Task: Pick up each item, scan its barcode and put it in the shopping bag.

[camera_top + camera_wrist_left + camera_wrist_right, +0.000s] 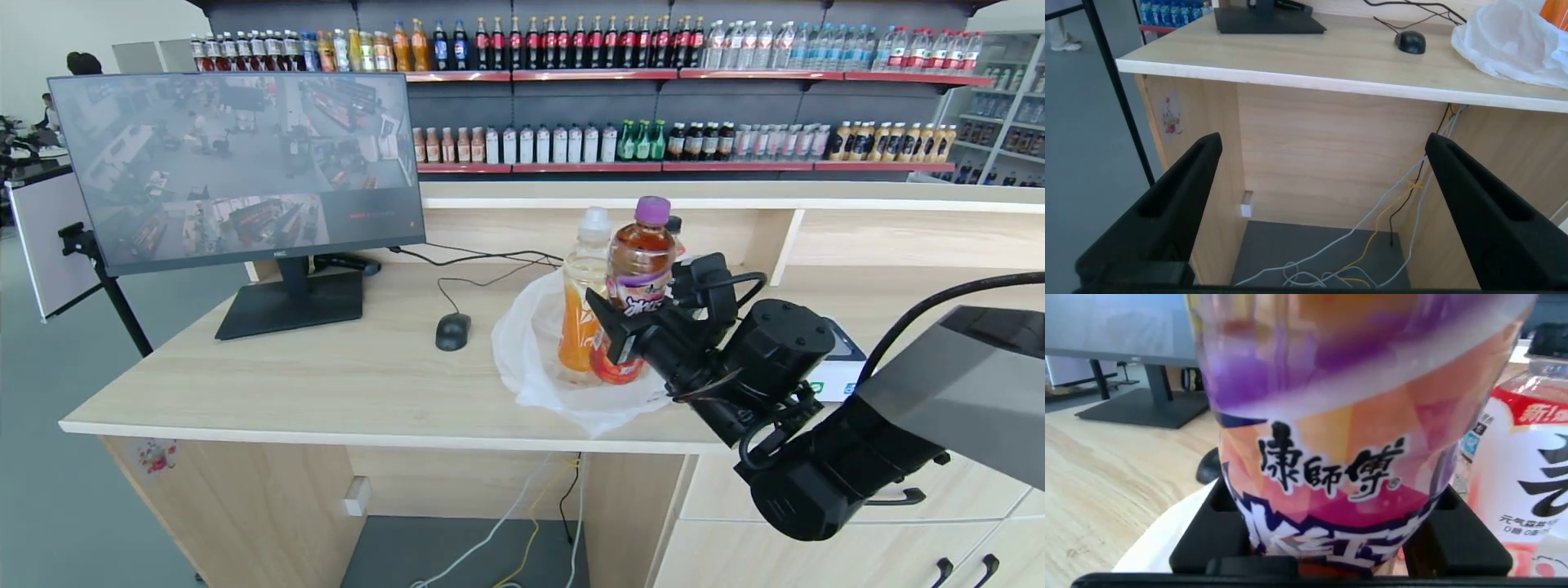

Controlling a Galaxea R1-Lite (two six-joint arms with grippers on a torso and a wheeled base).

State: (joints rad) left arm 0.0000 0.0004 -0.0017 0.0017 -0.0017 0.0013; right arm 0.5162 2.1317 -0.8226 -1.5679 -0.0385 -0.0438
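Note:
My right gripper [614, 331] is shut on a brown tea bottle [636, 278] with a purple cap, held upright over the white shopping bag [531, 343] on the counter. In the right wrist view the tea bottle [1339, 433] fills the space between the fingers [1217, 531]. An orange juice bottle [581, 302] with a white cap stands inside the bag, right beside the held bottle; the juice bottle's label [1535, 465] is in view too. My left gripper [1319, 216] hangs open below the counter's front edge, holding nothing.
A monitor [237, 163] on its stand and a black mouse [452, 331] sit on the wooden counter [326, 384]. A white box-shaped device [837, 363] lies behind my right arm. Cables [1388, 229] hang under the counter. Drink shelves line the back wall.

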